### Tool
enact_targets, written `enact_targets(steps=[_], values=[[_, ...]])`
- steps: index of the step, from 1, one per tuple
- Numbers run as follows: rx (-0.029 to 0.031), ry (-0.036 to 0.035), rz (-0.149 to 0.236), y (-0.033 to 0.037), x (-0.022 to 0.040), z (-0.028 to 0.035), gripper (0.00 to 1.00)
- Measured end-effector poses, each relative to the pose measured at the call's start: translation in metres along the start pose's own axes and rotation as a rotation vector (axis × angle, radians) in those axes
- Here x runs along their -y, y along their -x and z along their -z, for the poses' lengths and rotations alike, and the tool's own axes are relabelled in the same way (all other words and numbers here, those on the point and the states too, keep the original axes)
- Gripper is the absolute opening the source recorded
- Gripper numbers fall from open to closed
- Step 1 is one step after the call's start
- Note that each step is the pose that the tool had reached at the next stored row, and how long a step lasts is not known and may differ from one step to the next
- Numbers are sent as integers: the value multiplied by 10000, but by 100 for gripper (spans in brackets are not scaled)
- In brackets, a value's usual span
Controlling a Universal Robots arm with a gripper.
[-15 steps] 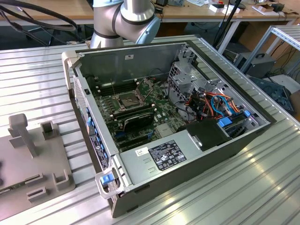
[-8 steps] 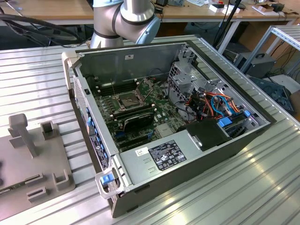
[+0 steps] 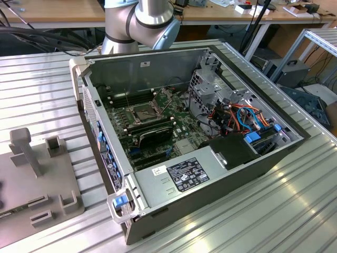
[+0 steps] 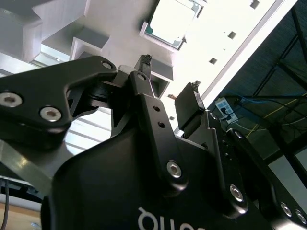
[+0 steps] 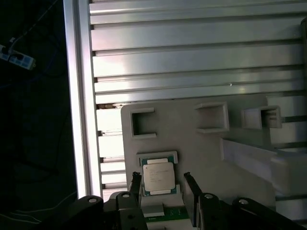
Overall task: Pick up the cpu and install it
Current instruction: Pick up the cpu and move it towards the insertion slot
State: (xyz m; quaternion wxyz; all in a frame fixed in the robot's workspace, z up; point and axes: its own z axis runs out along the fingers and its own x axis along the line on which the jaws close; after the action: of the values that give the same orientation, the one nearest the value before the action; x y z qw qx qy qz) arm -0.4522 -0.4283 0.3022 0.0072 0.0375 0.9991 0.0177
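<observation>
The cpu, a small flat square chip with a silver-grey top, lies in a shallow white holder on the grey fixture plate. My gripper hovers over it, open, one black finger on each side of the chip and nothing between them. In the second wrist view the two fingertips point toward the cpu, which lies apart from them. In the exterior view the open computer case shows the motherboard with its dark square socket.
Raised brackets and a tall post stand on the fixture plate near the chip. The slatted aluminium table ends at an edge rail beside the plate. Memory sticks and cables crowd the case.
</observation>
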Motion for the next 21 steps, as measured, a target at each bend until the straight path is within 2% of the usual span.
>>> enact_targets(steps=[7, 11, 13, 16, 21], values=[[4, 3, 0, 0, 2, -54, 48], [4, 3, 0, -1, 4, -119, 48], [4, 2, -1, -2, 13, -183, 48], [4, 3, 0, 0, 50, -235, 48], [3, 2, 0, 6, 157, -295, 48]])
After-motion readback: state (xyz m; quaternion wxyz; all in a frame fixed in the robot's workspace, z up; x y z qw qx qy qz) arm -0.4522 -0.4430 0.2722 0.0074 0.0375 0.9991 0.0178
